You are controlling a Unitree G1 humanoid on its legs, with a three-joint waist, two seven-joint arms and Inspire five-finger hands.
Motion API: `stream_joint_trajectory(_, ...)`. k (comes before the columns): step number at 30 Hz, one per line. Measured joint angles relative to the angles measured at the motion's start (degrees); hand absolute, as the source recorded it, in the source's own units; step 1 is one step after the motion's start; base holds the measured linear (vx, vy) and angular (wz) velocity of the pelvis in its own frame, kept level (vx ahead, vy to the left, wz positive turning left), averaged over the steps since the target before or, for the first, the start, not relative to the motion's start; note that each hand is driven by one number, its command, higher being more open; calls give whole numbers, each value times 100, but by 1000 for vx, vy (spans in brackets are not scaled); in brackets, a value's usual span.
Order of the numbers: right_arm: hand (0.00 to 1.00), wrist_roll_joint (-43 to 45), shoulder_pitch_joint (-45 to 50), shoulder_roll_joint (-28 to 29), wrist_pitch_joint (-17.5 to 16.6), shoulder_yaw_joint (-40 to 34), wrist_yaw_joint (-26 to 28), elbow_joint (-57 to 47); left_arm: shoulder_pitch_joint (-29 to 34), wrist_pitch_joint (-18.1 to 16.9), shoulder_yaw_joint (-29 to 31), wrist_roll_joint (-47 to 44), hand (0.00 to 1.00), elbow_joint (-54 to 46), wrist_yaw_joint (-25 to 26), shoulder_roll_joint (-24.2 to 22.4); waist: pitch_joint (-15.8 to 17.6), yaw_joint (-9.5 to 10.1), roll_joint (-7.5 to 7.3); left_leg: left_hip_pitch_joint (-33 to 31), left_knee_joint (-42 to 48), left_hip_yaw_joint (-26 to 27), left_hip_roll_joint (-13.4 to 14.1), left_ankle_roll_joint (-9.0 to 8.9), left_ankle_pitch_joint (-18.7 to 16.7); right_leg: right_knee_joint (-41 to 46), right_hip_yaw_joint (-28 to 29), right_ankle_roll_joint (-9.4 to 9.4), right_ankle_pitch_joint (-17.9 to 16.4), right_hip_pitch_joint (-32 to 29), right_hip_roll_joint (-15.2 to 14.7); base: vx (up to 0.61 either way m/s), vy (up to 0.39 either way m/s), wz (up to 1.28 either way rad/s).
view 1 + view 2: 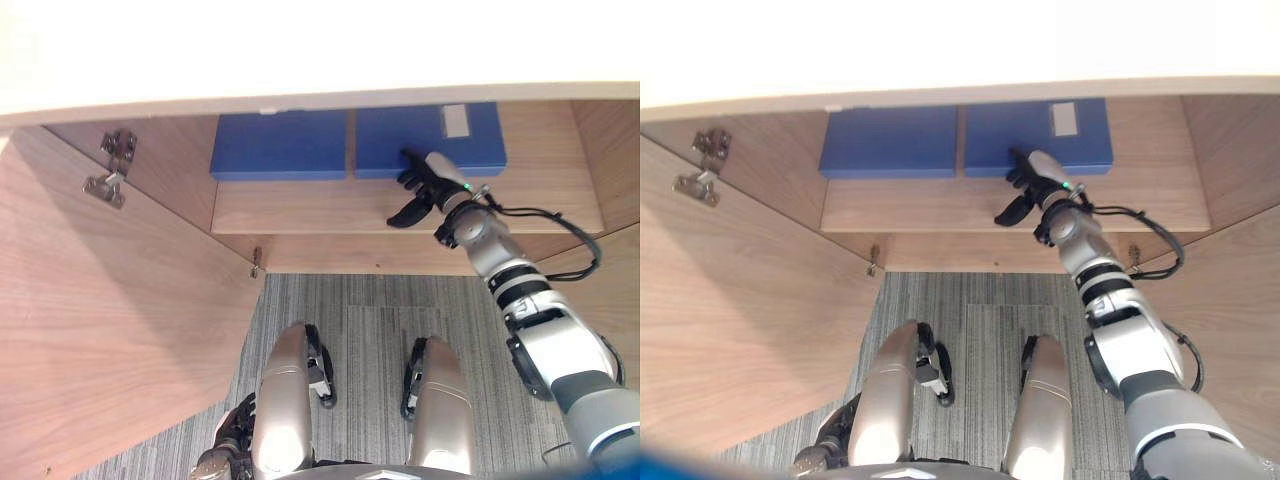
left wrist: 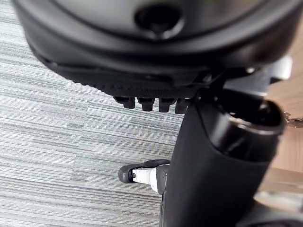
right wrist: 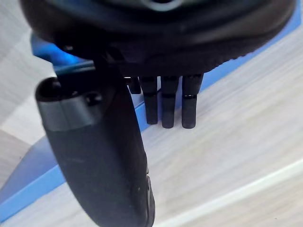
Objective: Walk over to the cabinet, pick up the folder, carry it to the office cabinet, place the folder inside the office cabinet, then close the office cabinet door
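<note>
Blue folder (image 1: 400, 130), wood-grain cabinet (image 1: 300, 205), grey striped carpet (image 1: 370, 330)

Ahead of your right hand (image 1: 425, 182): flat blue white-labelled folder (image 1: 475, 150), touching it. Second flat blue folder (image 1: 280, 145) ahead-left. Bare light-wood shelf strip (image 1: 300, 208) left and right of the hand is free.

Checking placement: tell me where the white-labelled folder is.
Left eye view: the white-labelled folder lies on the cabinet shelf, right of another blue folder, right hand at its front edge.

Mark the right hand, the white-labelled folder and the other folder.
right hand (image 1: 420, 180), left eye view, its dark middle.
labelled folder (image 1: 400, 140), left eye view, bare blue cover.
other folder (image 1: 280, 145), left eye view, cover's middle.
</note>
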Motion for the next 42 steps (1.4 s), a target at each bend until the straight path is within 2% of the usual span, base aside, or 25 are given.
stream_joint_trajectory(2, 100, -60, 611, 161, 32, 147, 55, -469, 103, 1, 67, 44, 100, 15, 35, 1, -42, -23, -91, 351, -477, 96, 31, -50, 155, -506, -59, -34, 195, 328, 96, 98, 9, -19)
stream_joint_trajectory(7, 100, -599, 1619, 295, 65, 107, 103, -1423, 293, -2, 74, 50, 100, 35, 78, 1, -83, -116, -168, 990, -1085, 261, 39, -105, 305, -1119, -159, -66, 417, 900, 146, 84, 20, -14)
stream_joint_trajectory(10, 100, -1216, 2035, 397, 79, -524, -496, -1993, 343, -4, 72, 63, 100, 146, 82, 41, -121, -225, -231, 1251, -1376, 320, 23, -131, 391, -1442, -203, -63, 550, 1160, 174, 27, 39, -6)
stream_joint_trajectory(15, 100, -1678, 2168, 391, 250, -1413, -1480, -2166, 415, -11, 72, 125, 100, 173, 74, 120, -178, -270, -337, 1465, -1628, 377, -38, -95, 507, -1733, -209, -43, 703, 1381, 173, -21, 35, -2)
stream_joint_trajectory(19, 100, -1810, 2434, 389, 223, -1358, -1659, -2165, 418, -14, 72, 234, 100, 218, 58, 136, -189, -276, -343, 1633, -1863, 420, -83, -94, 636, -1962, -201, -52, 845, 1528, 192, -64, 12, -2)
stream_joint_trajectory(21, 100, -1809, 2677, 415, 177, -1211, -1657, -2121, 415, -16, 64, 269, 100, 236, 40, 151, -197, -270, -343, 1703, -2106, 435, -107, -111, 789, -2227, -220, -68, 1002, 1617, 233, -66, -14, -3)
stream_joint_trajectory(24, 100, -1810, 3196, 631, 35, -892, -1564, -1785, 426, -14, 57, 303, 100, 401, 27, 159, -347, -274, -357, 1944, -2824, 539, -172, -166, 1203, -3000, -246, -114, 1432, 1858, 347, -46, -33, -12)
stream_joint_trajectory(27, 100, -1727, 3949, 1162, -31, -801, -1389, -967, 470, 5, 82, 513, 100, 703, 100, 144, -739, -331, -327, 2290, -3906, 539, -266, -256, 1780, -4400, -425, -165, 2110, 2414, 539, 28, -52, 1)
stream_joint_trajectory(28, 100, -1420, 4231, 1418, -54, -858, -1286, -528, 516, 15, 152, 580, 100, 784, 160, 123, -938, -360, -367, 2416, -4315, 540, -305, -309, 1987, -4975, -474, -184, 2383, 2631, 617, 73, -40, 5)
stream_joint_trajectory(29, 100, -1176, 4360, 1559, -76, -956, -1248, -285, 566, 20, 222, 629, 100, 802, 198, 99, -1025, -377, -388, 2476, -4496, 541, -325, -327, 2077, -5241, -503, -205, 2503, 2735, 642, 114, -73, 8)
stream_joint_trajectory(30, 100, -377, 4695, 1887, -67, -1363, -1191, 216, 687, 49, 418, 735, 100, 813, 280, 31, -1194, -416, -440, 2612, -4822, 529, -367, -365, 2245, -5738, -570, -228, 2729, 2987, 700, 91, -70, 8)
stream_joint_trajectory(31, 100, -167, 4830, 1993, -59, -1582, -1186, 377, 702, 72, 496, 740, 100, 839, 307, 1, -1242, -425, -451, 2661, -4911, 522, -376, -375, 2286, -5872, -586, -235, 2792, 3070, 713, 97, -80, 0)
stream_joint_trajectory(32, 100, 413, 4963, 2190, -11, -2127, -1175, 534, 747, 123, 705, 745, 100, 875, 392, -85, -1339, -444, -482, 2727, -5033, 545, -380, -418, 2347, -6060, -578, -252, 2889, 3148, 751, 67, -75, 3)
stream_joint_trajectory(33, 100, 1115, 5047, 2265, -116, -2592, -1308, 741, 750, 159, 927, 744, 100, 987, 551, -161, -1387, -565, -496, 2814, -5074, 501, -363, -423, 2375, -6262, -619, -278, 2966, 3333, 810, 43, -74, 1)
stream_joint_trajectory(34, 100, 1368, 5077, 2296, -181, -2805, -1370, 848, 764, 180, 1024, 739, 100, 1020, 612, -197, -1423, -575, -503, 2864, -5068, 499, -342, -433, 2368, -6327, -618, -288, 2983, 3413, 842, 14, -67, 6)
stream_joint_trajectory(36, 100, 2159, 5124, 2394, -341, -3348, -1466, 1188, 875, 196, 1263, 717, 100, 1020, 763, -305, -1551, -573, -524, 2948, -4957, 503, -249, -528, 2292, -6421, -577, -306, 2996, 3558, 904, 5, -37, -13)
stream_joint_trajectory(37, 100, 2890, 5128, 2447, -444, -3759, -1479, 1483, 947, 194, 1420, 607, 100, 1019, 860, -371, -1639, -546, -526, 2949, -4752, 461, -155, -587, 2176, -6430, -484, -318, 2989, 3602, 1001, 22, -38, -43)
stream_joint_trajectory(39, 100, 3616, 5128, 2457, -478, -4172, -1461, 1731, 1005, 193, 1557, 378, 100, 1019, 917, -468, -1682, -502, -476, 2927, -4462, -146, -110, -688, 1962, -6417, -241, -357, 3019, 3608, 1162, 3, -23, -70)
stream_joint_trajectory(40, 100, 3871, 5128, 2413, -474, -4407, -1427, 1865, 1054, 192, 1595, 243, 100, 1020, 955, -555, -1731, -487, -379, 2940, -4312, -689, -112, -783, 1718, -6413, -12, -369, 3071, 3584, 1307, -21, 58, -100)
stream_joint_trajectory(42, 100, 4230, 5178, 2369, -437, -4669, -1435, 1956, 1081, 192, 1656, 211, 100, 1022, 962, -599, -1779, -458, -329, 3048, -4154, -1001, -155, -831, 1460, -6418, 351, -333, 3137, 3572, 1437, -32, 122, -108)
